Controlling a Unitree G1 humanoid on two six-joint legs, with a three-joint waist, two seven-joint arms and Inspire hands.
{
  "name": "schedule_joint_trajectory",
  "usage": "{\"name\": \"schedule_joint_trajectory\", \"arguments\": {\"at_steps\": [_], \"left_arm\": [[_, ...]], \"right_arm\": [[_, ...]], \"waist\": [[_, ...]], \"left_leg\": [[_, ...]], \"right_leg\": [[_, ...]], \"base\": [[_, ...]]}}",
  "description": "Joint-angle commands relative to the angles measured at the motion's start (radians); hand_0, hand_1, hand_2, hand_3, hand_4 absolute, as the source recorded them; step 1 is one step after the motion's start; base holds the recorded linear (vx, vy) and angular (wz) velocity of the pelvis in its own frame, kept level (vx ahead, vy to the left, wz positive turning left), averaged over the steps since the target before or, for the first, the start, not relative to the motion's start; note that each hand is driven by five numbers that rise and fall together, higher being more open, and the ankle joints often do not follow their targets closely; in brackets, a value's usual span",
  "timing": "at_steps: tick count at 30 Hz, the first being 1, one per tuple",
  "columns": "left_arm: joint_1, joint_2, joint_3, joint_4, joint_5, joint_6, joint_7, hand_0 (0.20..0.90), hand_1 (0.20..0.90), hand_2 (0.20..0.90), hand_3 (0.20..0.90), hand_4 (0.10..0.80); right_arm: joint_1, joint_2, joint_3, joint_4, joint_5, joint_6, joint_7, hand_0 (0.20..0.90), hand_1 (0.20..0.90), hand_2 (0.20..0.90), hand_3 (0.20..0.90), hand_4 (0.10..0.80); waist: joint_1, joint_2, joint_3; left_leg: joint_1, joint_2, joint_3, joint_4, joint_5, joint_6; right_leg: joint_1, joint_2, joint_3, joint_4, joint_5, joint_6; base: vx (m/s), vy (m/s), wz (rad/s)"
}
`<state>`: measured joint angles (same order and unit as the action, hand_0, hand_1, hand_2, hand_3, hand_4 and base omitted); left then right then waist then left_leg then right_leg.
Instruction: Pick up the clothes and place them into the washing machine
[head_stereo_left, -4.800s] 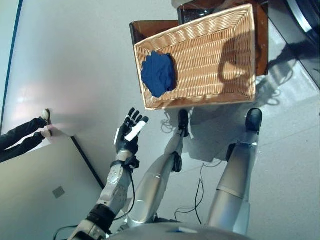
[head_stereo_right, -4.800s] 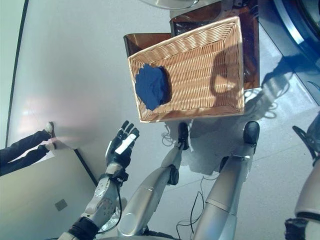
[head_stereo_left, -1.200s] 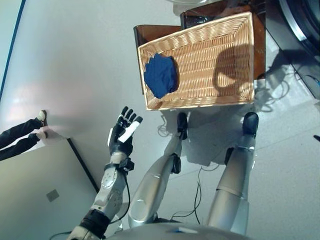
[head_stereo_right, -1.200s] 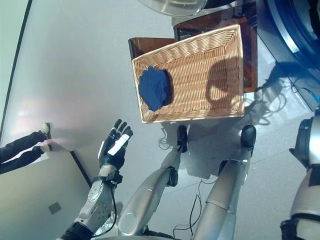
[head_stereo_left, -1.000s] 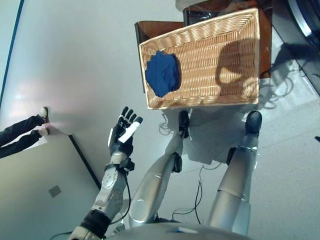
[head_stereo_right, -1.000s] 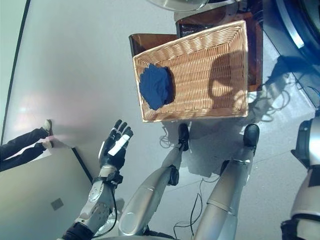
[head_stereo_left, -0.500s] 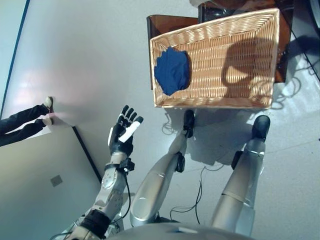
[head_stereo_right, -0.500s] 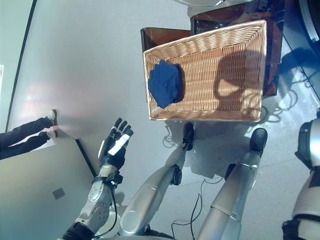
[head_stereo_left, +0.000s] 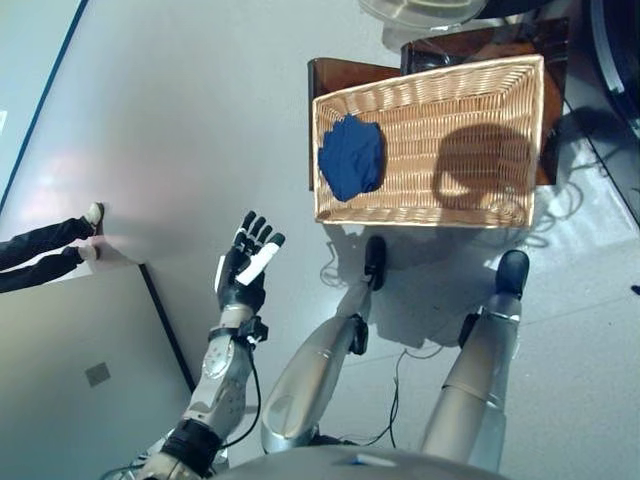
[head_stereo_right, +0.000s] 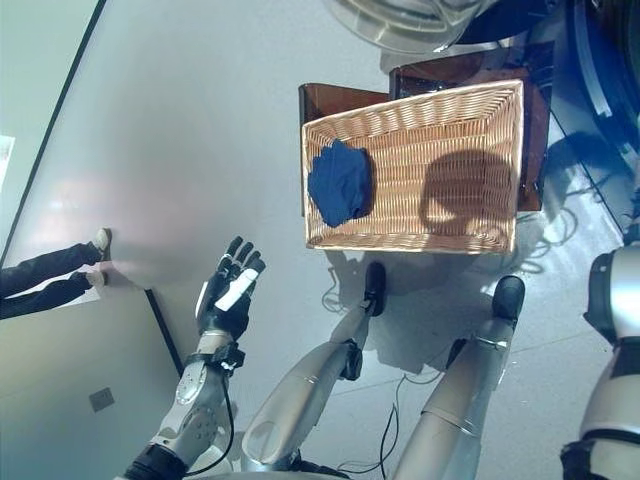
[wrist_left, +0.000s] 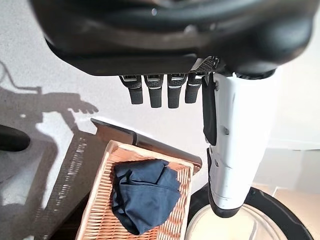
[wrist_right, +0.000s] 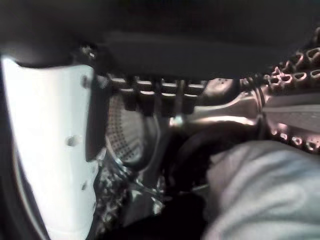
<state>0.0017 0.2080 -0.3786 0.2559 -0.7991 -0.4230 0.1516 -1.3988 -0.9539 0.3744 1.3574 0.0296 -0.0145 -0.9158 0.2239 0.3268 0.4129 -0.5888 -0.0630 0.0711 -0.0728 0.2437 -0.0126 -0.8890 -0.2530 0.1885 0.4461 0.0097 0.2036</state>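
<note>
Wicker basket (head_stereo_left: 480, 80) sits on a dark brown stand (head_stereo_left: 330, 75) ahead of me, with the dark blue clothes (head_stereo_left: 351, 159) bunched at its left end. My left hand (head_stereo_left: 243, 272) hangs above the floor, well apart from the basket, fingers straight and spread, holding nothing. My right hand (wrist_right: 145, 95) shows in its wrist view inside the washing machine's drum (wrist_right: 125, 130), fingers straight and empty, with pale grey fabric (wrist_right: 260, 190) lying past them. A person's legs (head_stereo_left: 45, 250) lie at far left.
</note>
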Motion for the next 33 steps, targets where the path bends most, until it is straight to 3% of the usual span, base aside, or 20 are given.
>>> {"name": "schedule_joint_trajectory", "arguments": {"at_steps": [1, 21, 33], "left_arm": [[-0.002, 0.021, 0.052, -0.036, 0.0, -0.07, 0.001, 0.9, 0.9, 0.9, 0.9, 0.8], [0.008, 0.007, 0.064, -0.032, 0.004, -0.067, 0.023, 0.9, 0.9, 0.9, 0.9, 0.8], [0.027, 0.011, 0.055, -0.023, 0.005, -0.063, 0.01, 0.9, 0.9, 0.9, 0.9, 0.8]], "right_arm": [[0.016, -0.074, 0.095, -0.07, -0.027, -0.005, -0.046, 0.9, 0.9, 0.9, 0.9, 0.8], [0.268, 0.2, -0.032, -0.042, -0.079, 0.019, -0.06, 0.9, 0.9, 0.9, 0.9, 0.8], [0.335, 0.251, -0.057, -0.035, -0.092, 0.019, -0.055, 0.9, 0.9, 0.9, 0.9, 0.8]], "waist": [[-0.011, 0.069, -0.003], [-0.001, 0.054, 0.009], [-0.001, 0.038, -0.009]], "left_leg": [[-0.064, 0.06, 0.004, -0.014, -0.011, -0.12], [-0.039, 0.063, 0.001, -0.014, -0.008, -0.114], [0.006, 0.063, -0.01, -0.014, -0.011, -0.11]], "right_leg": [[0.096, 0.021, -0.007, -0.148, -0.027, -0.054], [0.183, 0.011, -0.036, -0.226, 0.003, -0.051], [0.241, 0.007, -0.053, -0.229, -0.004, -0.054]], "base": [[0.0, 0.0, 0.0], [-0.002, 0.004, 0.01], [0.0, 0.003, 0.0]]}}
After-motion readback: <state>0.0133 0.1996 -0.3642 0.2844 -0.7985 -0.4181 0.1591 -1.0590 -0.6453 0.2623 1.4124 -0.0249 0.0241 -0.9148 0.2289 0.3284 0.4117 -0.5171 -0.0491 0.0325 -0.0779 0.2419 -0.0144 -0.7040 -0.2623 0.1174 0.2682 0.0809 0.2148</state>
